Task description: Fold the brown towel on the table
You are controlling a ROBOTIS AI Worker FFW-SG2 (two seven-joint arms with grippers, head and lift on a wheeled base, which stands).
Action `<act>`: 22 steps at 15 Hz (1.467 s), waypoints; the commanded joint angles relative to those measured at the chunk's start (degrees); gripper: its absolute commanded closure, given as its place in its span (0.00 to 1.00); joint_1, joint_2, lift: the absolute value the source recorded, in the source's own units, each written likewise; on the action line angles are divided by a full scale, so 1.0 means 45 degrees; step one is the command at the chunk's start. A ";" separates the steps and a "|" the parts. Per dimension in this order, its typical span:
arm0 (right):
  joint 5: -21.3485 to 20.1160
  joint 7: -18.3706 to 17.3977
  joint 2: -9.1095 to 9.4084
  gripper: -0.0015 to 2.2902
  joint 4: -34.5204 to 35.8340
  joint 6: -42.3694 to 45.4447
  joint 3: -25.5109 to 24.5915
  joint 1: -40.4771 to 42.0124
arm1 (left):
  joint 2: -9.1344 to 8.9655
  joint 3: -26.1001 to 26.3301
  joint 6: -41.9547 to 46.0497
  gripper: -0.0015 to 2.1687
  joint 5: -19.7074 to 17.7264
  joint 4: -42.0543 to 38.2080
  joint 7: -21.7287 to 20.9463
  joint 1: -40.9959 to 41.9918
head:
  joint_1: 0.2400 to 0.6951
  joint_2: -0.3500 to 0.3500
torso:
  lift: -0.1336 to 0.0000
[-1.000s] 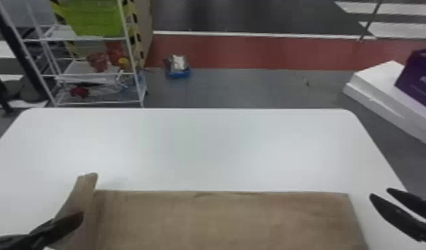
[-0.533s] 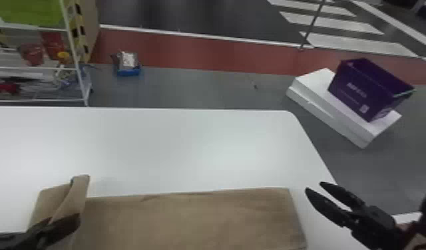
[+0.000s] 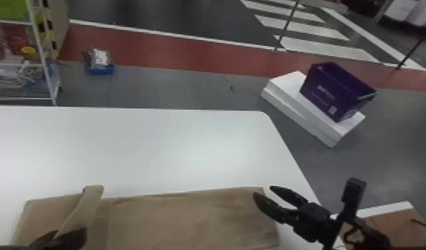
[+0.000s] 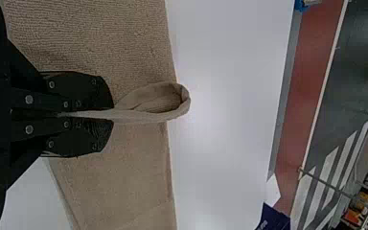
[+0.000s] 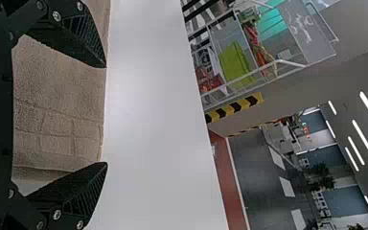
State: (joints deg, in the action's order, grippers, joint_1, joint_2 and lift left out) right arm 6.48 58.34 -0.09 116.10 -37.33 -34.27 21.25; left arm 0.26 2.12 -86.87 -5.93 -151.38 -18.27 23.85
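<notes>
White table, brown towel perhaps creased

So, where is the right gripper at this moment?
In the head view, the right gripper is on the right side, jaws parted, by the right end of the brown towel and near the right edge of the white table.

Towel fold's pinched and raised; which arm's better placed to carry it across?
Left, I'd say. The left gripper is already shut on the brown towel's raised fold; the right gripper is open and empty at the towel's right end.
</notes>
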 commanded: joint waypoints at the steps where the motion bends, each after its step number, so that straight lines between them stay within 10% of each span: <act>1: -0.0113 -0.0053 0.0031 0.08 -0.0039 0.0218 0.0272 -0.0016 | -0.0092 0.0135 -0.0491 0.64 -0.0207 -0.0696 0.0017 0.0129 | 1.00 0.00 | 0.07; 3: -0.0093 -0.0034 0.0031 0.17 0.0332 0.0023 0.0370 0.0023 | -0.0092 0.0272 -0.0491 0.64 -0.0207 -0.0774 0.0036 0.0149 | 1.00 0.00 | 0.07; 6: -0.0562 0.0064 0.0031 0.83 0.0937 -0.0719 0.0702 0.0082 | -0.0092 0.0741 -0.0491 0.64 -0.0148 -0.0950 0.0231 0.0110 | 1.00 0.00 | 0.07; 7: -0.0894 0.0142 0.0031 0.88 0.0898 -0.0602 0.0897 0.0062 | -0.0092 0.0995 -0.0491 0.64 -0.0129 -0.0989 0.0446 0.0071 | 1.00 0.00 | 0.07; 22: -0.2535 -0.0073 -0.0195 0.88 -0.0820 0.0218 0.2968 -0.0133 | -0.0092 0.5448 -0.0413 0.64 0.0750 -0.0090 0.3786 -0.1687 | 1.00 0.00 | 0.07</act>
State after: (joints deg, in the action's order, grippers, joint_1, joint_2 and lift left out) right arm -4.84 58.01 -0.81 113.02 -36.75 -21.13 20.69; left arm 0.26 25.30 -88.87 -2.91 -153.36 -1.74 17.42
